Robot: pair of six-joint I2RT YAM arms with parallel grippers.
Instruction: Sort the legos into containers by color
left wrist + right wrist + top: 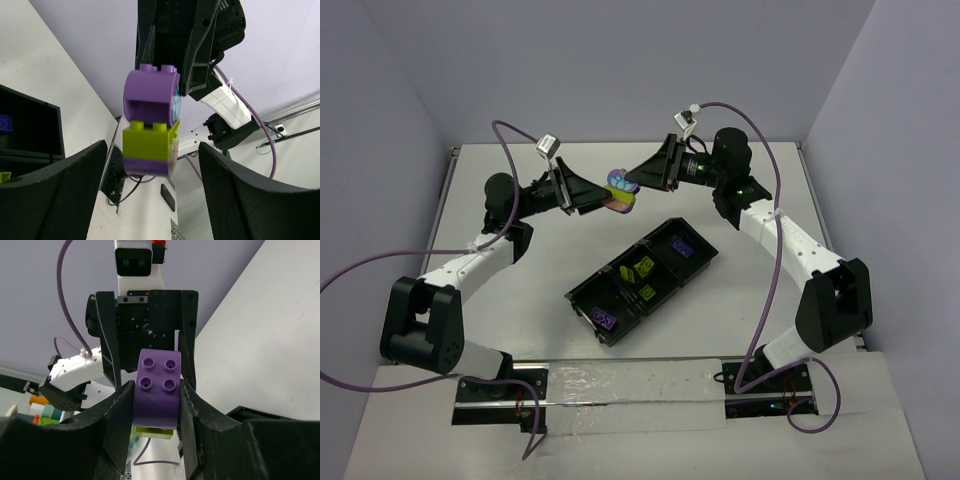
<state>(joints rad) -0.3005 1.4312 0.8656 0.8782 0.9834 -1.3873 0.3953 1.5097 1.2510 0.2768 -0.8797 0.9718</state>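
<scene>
Top view: L and R arms extend over the far part of the table [540, 340], wrists angled inward, so that the left gripper [595, 200] and right gripper [645, 177] face each other with the lego stack [620, 190] between them, in the air and well apart from the tray [580, 296]. Only this view shows all the tray contents: far purple brick [680, 247] in the far compartment, yellow-green bricks [642, 267] in the mid one, near purple brick [603, 320] in the near one.

L wrist view: shows the stack's layers, also seen from above: purple arch piece [150, 92] on top, yellow-green block [147, 140] below it, purple base [147, 166] at the bottom. L fingers [60, 195] stand wide, one on each side of the stack, with a gap on both sides. R gripper comes in from the side.

R wrist view: R fingers [120, 405] pinch the studded purple piece from both sides, pads touching it; yellow-green shows beneath. L gripper body is visible just behind.
</scene>
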